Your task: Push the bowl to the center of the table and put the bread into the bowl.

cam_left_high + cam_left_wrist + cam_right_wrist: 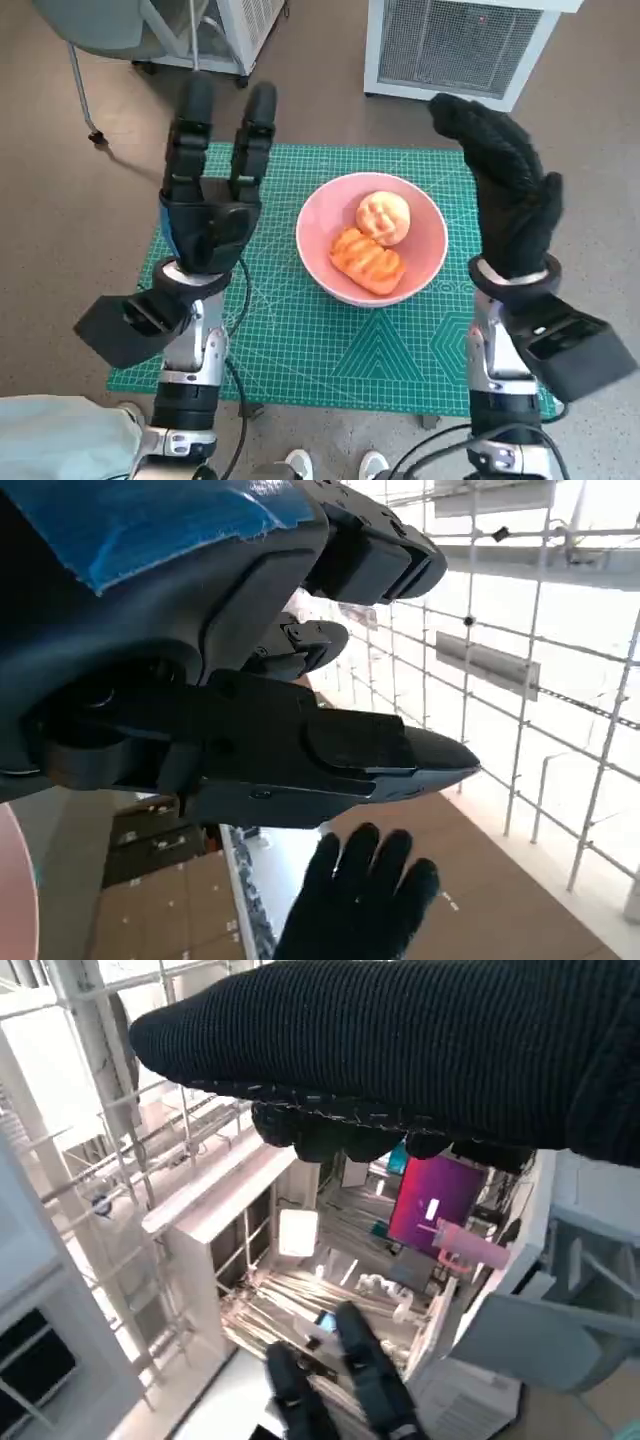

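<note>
The pink bowl [372, 238] sits near the middle of the counter [300, 340], on the green cutting mat [330, 350], with bare mat round it, widest toward 6 o'clock. One bowl, two pieces of bread in it: a round roll [384, 217] at 12 o'clock and a ridged orange piece [367, 260] at 6, touching. The left hand [212, 180] stands raised at 9 o'clock of the bowl, fingers spread, holding nothing; the right hand [505, 190] at 3 o'clock likewise (gloved, fingers extended). Brown floor [60, 220] surrounds the counter; two white cabinets [455, 45] stand at 12 o'clock.
</note>
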Controlling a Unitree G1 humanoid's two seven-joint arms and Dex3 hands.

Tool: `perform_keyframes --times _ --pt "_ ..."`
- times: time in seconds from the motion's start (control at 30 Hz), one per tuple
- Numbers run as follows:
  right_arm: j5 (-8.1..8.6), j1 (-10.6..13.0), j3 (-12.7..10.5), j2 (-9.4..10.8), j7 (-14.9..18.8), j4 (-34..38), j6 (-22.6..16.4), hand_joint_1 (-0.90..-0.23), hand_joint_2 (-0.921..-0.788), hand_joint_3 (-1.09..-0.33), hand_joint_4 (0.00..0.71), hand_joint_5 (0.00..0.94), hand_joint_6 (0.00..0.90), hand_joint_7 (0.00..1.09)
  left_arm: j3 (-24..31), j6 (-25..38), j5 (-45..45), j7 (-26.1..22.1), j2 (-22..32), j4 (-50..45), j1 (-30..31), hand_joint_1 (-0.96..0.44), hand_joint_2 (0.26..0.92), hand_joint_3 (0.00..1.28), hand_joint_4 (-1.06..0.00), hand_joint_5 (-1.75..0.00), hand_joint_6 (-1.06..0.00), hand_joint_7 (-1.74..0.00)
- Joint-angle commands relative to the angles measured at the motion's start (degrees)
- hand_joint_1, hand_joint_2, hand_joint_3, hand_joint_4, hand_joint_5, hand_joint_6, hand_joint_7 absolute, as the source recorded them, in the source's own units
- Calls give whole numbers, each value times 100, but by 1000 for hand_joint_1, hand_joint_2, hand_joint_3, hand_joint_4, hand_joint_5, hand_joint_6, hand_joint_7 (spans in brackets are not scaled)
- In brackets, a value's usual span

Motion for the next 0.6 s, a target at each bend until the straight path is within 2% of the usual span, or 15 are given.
perform_keyframes --times 0.03,0.27,0.43,0.6 --pt "-103 -100 0 -99 -65 190 -53 -556 -921 -787 86 354 -1 735 47 -177 -85 -92 67 175 -75 -313 921 144 -260 -2 -334 -7" --pt "-151 -255 7 -194 -98 298 -114 -552 -921 -785 91 343 -1 733 71 -385 -110 -185 71 454 -198 -265 921 143 -264 -4 -337 -7" --pt "-144 -319 16 -223 -91 375 -181 -549 -921 -782 99 331 -1 734 93 -662 -53 -224 73 720 -272 -36 921 153 -256 -2 -336 -5" --pt "-96 -360 28 -209 -69 479 -245 -550 -921 -782 106 322 -1 739 81 -849 -26 -233 63 905 -340 60 921 169 -230 0 -325 -1"
